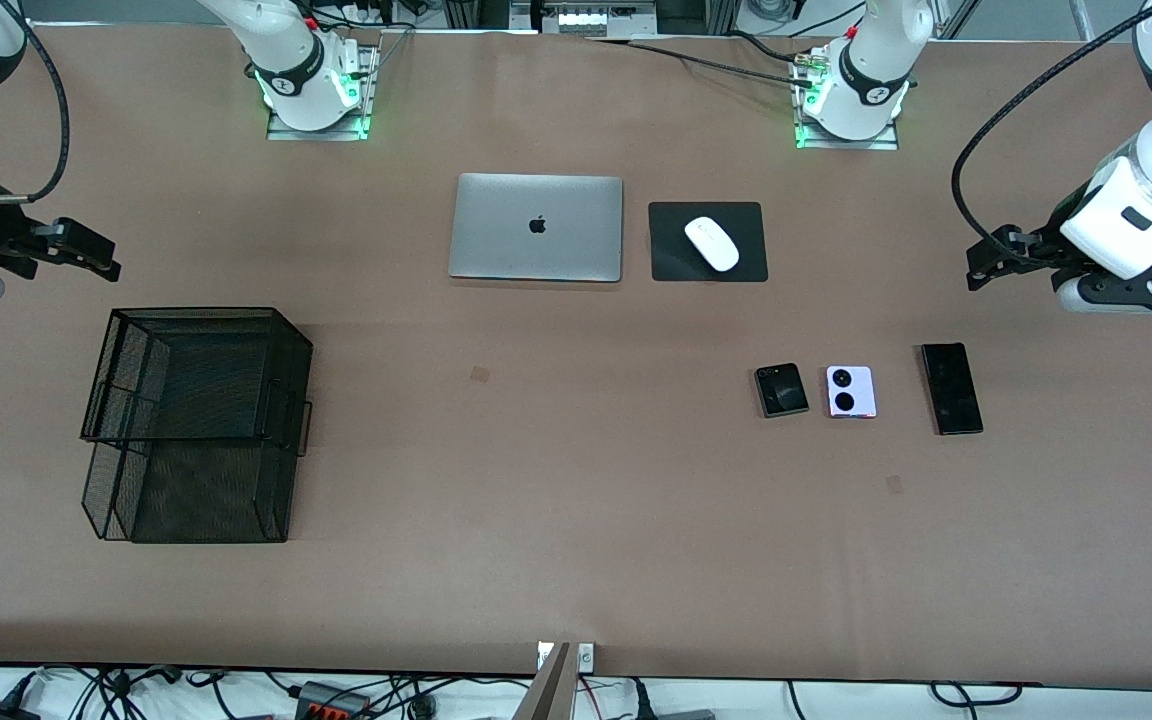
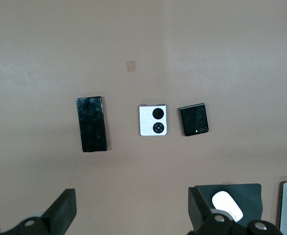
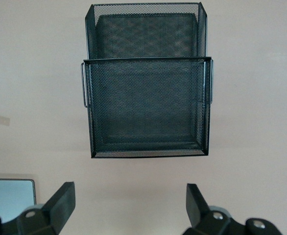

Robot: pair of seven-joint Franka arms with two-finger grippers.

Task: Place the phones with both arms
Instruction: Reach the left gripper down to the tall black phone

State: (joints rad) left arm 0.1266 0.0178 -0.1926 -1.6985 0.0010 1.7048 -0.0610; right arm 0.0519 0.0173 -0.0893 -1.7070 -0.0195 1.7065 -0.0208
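You've got the brown tabletop (image 1: 576,560) laid out, both arms waiting high at its ends. The mesh tray stack (image 1: 198,420) sits toward the right arm's end, the silver laptop (image 1: 536,227) mid-table. Now the 3 phones in a row toward the left arm's end: slim black slab (image 1: 952,388), lilac-white phone (image 1: 851,391), black flip phone (image 1: 781,390), all apart. Left end effector (image 2: 131,215) hangs wide open, empty, over them; right end effector (image 3: 129,208) wide open, empty, over the trays.
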